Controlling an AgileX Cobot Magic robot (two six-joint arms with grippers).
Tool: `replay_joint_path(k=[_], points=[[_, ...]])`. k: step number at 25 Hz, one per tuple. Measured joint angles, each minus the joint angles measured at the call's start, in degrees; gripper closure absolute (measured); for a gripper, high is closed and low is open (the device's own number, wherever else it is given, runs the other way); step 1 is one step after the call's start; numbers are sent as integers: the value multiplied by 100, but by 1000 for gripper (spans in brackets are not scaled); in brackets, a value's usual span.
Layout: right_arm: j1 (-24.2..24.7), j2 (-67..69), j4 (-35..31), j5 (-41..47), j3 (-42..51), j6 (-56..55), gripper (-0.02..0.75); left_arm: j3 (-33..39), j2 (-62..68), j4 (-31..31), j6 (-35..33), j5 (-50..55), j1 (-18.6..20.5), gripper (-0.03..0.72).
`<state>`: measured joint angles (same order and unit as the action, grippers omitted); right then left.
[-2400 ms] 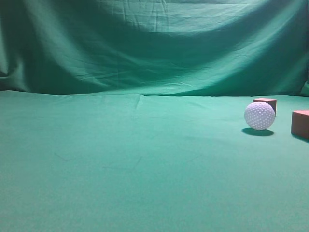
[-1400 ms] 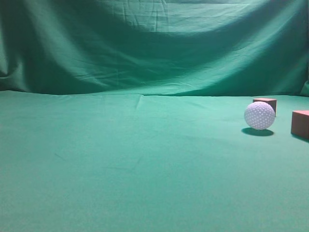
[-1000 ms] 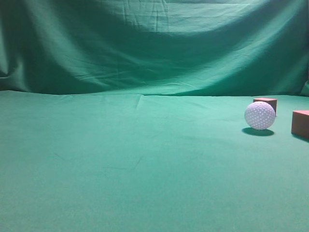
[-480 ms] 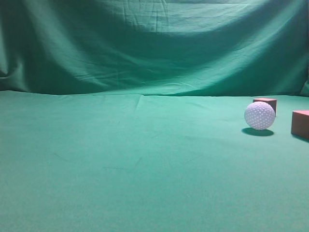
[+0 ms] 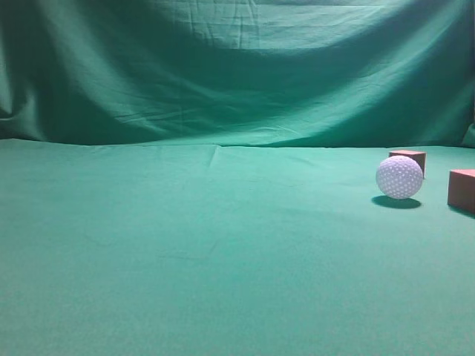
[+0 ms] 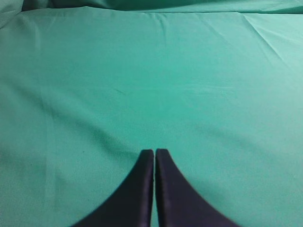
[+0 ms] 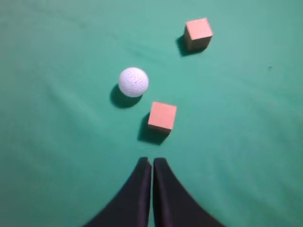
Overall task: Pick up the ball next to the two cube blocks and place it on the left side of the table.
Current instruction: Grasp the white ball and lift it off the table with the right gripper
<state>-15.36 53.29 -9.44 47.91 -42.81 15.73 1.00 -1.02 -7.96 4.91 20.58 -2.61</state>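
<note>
The white dimpled ball (image 5: 399, 176) rests on the green table (image 5: 185, 245) at the right, with one reddish-brown cube (image 5: 409, 157) just behind it and the other cube (image 5: 462, 190) at the right edge. In the right wrist view the ball (image 7: 133, 82) lies left of the near cube (image 7: 162, 116), and the far cube (image 7: 198, 32) is beyond. My right gripper (image 7: 152, 161) is shut and empty, hovering short of the near cube. My left gripper (image 6: 154, 151) is shut and empty over bare cloth. Neither gripper shows in the exterior view.
A wrinkled green cloth backdrop (image 5: 237, 67) hangs behind the table. The cloth under my left gripper has faint creases (image 6: 265, 38).
</note>
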Motion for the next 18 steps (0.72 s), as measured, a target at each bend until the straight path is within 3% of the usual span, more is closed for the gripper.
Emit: replay_joint_path(k=[5, 9, 14, 16, 18], points=[[-524, 1193, -17, -425, -234, 20, 738, 0, 0, 0, 0, 0, 0, 688], [-661, 2012, -288, -1369, -271, 23, 532, 0, 0, 0, 0, 0, 0, 688], [-673, 2919, -358, -2020, -279, 23, 158, 0, 0, 0, 0, 0, 0, 688], [-673, 3239, -368, -2050, -358, 23, 89, 0, 0, 0, 0, 0, 0, 688], [-673, 3566, -380, -2063, -517, 23, 96, 0, 0, 0, 0, 0, 0, 688]])
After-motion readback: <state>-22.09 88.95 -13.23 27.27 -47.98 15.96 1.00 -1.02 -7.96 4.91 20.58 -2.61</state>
